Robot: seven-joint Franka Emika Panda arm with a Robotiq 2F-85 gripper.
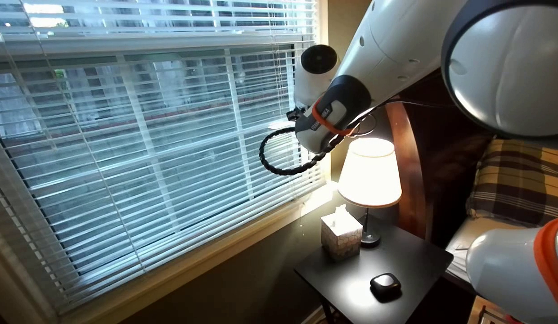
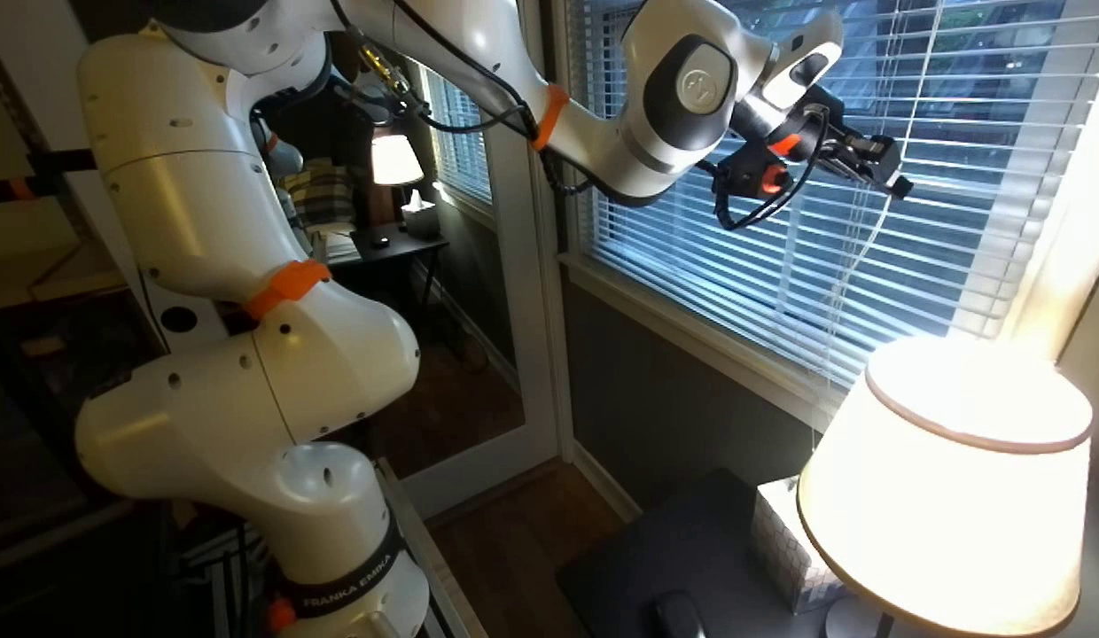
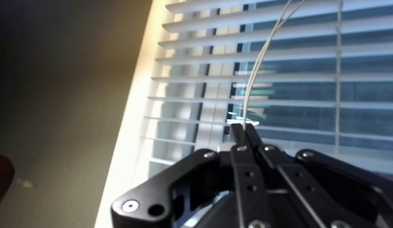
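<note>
My gripper (image 3: 244, 129) is shut at the fingertips on a thin white blind cord (image 3: 255, 68). The cord runs up from between the fingertips and splits into two strands near the top of the wrist view. In an exterior view the gripper (image 2: 895, 173) is in front of the window blinds (image 2: 1032, 115), and the cord (image 2: 871, 235) bends at the fingertips and hangs below them. The white slatted blinds (image 3: 190, 60) are behind the fingers in the wrist view, with slats tilted partly open. In an exterior view showing the wide blinds (image 1: 193, 144), the arm hides the fingers.
A lit lamp (image 1: 370, 173) stands below the arm on a black side table (image 1: 416, 265). A tissue box (image 1: 341, 235) and a small black object (image 1: 385, 285) are on it. A mirrored door (image 2: 461, 390) is beside the window. A plaid pillow (image 1: 522, 180) lies beyond.
</note>
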